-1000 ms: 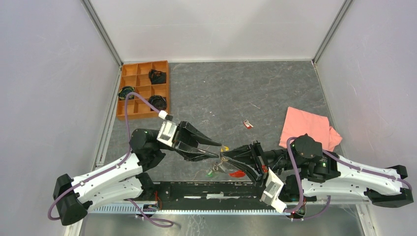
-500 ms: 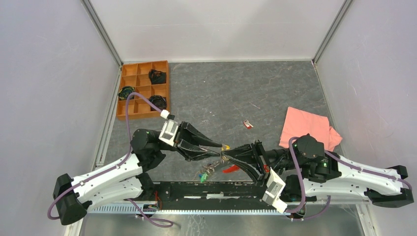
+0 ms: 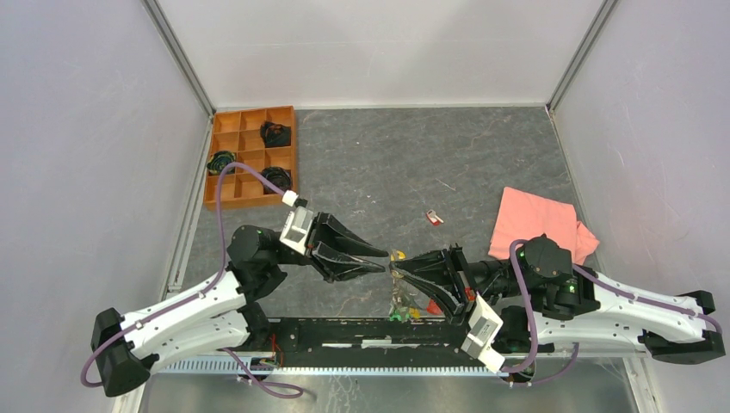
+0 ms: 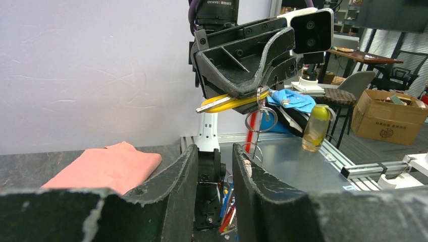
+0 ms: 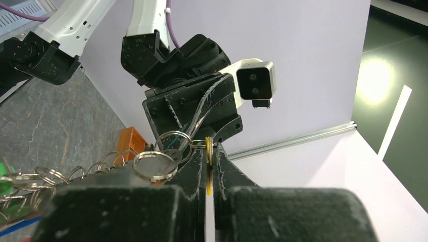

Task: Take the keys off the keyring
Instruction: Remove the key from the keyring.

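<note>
Right claw [image 3: 400, 268]: shut on the yellow key [image 4: 222, 104], head pinched flat between the fingers, blade sticking out sideways. In the right wrist view only a yellow edge [image 5: 208, 151] shows in the closed gap.

Keyring [image 4: 258, 120]: thin wire ring hanging straight below the right claw's tip, off the bench. More small rings string away from it [image 5: 75, 174].

Red strap [image 3: 433, 307]: hangs under the right claw, on the base side.

Remaining keys [image 3: 400, 305]: loose bunch dangling below the two claw tips. A green head shows lowest; the others are too small to tell apart.

Left claw [image 3: 380, 265]: partly open and holding nothing. It faces the right claw tip to tip, just beside the yellow key. The hanging rings pass close to one finger [image 4: 252, 174].

Bench [image 3: 387, 163]: grey, stone-patterned.

Small red-and-white piece [image 3: 435, 218]: lies on the bench beyond the right claw, apart from it.

Pink cloth [image 3: 538, 224]: folded, lying behind the right claw, beside its arm.

Orange tray [image 3: 250, 204]: divided into compartments, well beyond the left claw at the bench's edge. Three compartments each hold a dark coiled bundle [image 3: 275, 133]: two in the column nearer the claw, one in the outer column.
</note>
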Controlling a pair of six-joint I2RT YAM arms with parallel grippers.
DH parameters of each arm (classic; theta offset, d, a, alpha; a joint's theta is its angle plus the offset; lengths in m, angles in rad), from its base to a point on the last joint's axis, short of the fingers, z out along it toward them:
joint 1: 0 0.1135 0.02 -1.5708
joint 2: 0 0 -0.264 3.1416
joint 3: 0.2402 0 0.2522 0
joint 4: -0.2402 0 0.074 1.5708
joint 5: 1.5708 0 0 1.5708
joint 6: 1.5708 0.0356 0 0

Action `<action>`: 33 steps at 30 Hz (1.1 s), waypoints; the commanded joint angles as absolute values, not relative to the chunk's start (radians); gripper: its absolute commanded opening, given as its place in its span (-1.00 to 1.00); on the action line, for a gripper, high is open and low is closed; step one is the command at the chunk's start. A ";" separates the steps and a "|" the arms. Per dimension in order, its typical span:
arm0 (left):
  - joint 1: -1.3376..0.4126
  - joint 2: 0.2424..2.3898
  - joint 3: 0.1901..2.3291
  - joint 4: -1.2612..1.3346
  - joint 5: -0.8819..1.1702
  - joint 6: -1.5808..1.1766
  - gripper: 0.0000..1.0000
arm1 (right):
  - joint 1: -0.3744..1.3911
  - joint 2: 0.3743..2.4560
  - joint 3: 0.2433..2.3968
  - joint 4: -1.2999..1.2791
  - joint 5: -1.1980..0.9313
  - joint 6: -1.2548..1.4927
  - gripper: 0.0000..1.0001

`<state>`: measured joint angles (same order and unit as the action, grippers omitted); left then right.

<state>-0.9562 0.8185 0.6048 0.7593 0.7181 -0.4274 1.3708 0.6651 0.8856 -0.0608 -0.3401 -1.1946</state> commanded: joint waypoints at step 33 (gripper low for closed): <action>-0.987 0.943 0.588 1.143 0.792 -0.693 -0.24 | 1.381 0.704 0.864 0.053 -0.247 -1.302 -0.99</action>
<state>-0.9775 0.9443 0.5987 1.0454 0.7956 -0.6319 1.3750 0.7105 0.8791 -0.0402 -0.3061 -1.2594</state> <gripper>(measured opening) 0.373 0.026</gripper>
